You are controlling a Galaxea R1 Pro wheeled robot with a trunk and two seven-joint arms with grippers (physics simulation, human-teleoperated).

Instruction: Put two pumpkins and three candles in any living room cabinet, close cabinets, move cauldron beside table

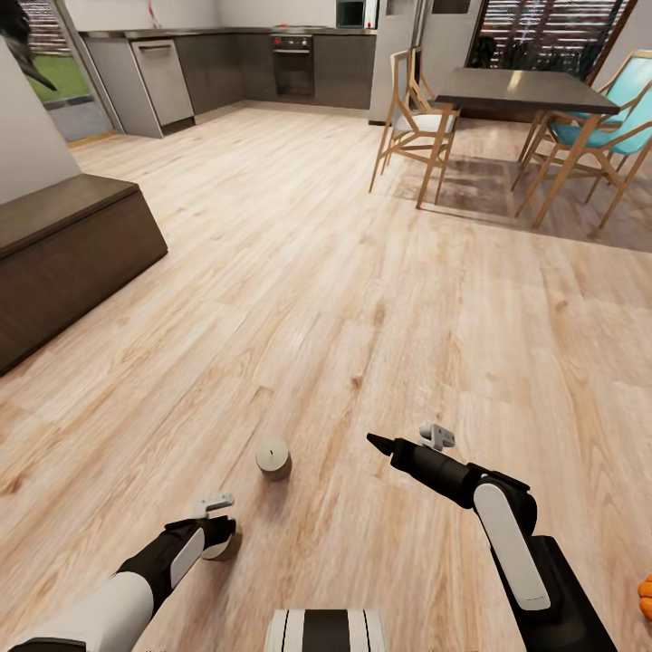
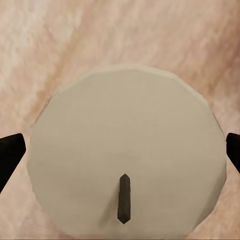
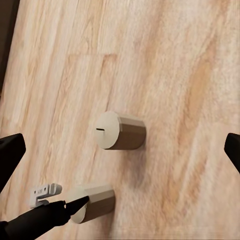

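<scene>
Two short beige candles stand upright on the pale wood floor [image 1: 299, 272] in front of the robot. One candle [image 1: 273, 456] stands free, between the two arms and just ahead of them. The second candle [image 2: 125, 155] sits directly under the left gripper [image 1: 220, 536], whose dark fingertips [image 2: 10, 152] flank its round top on either side without touching it, jaws spread wide. The right gripper [image 1: 376, 441] hovers near the free candle, off to its right, its fingers [image 3: 10, 155] also held apart with nothing between them. The cabinet [image 1: 63, 254], long, low and dark brown, runs along the wall to the left, well apart from the candles, with bare floor between. A sliver of orange pumpkin [image 1: 645, 598] peeks in at the head view's right edge. Farther off stand a dark dining table [image 1: 525, 91] with wooden chairs [image 1: 412, 122] and a kitchen counter [image 1: 235, 63].
</scene>
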